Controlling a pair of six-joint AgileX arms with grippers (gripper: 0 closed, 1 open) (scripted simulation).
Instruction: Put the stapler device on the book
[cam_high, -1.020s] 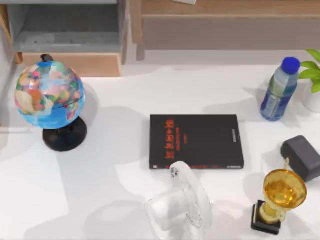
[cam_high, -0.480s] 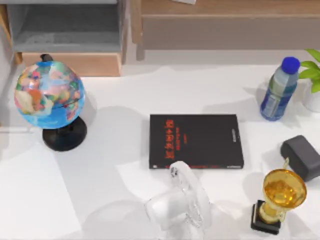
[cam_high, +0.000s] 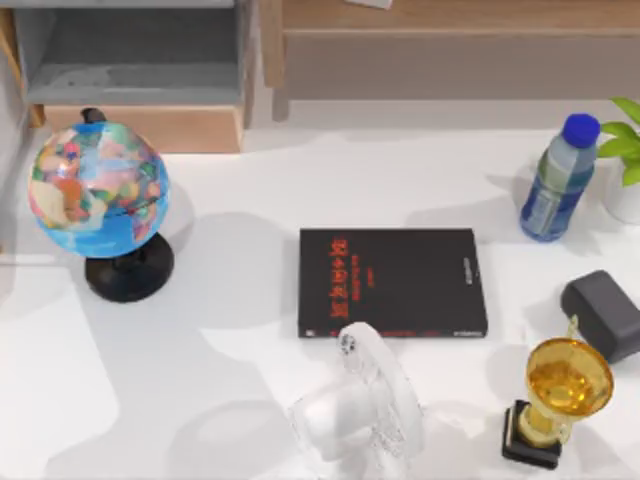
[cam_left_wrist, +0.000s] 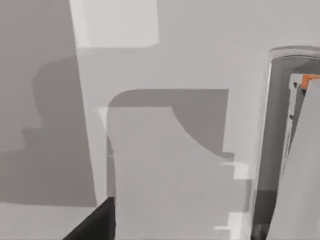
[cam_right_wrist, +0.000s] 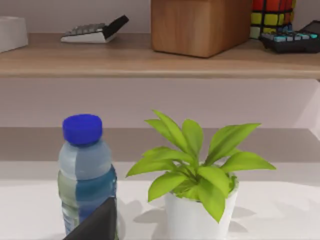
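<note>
The book lies flat at the worktop's centre, a white fan at its 6 o'clock edge; neither claw's state can be told.

My white worktop carried the black book, a globe, a bottle, a trophy, a grey block and a potted plant.
</note>
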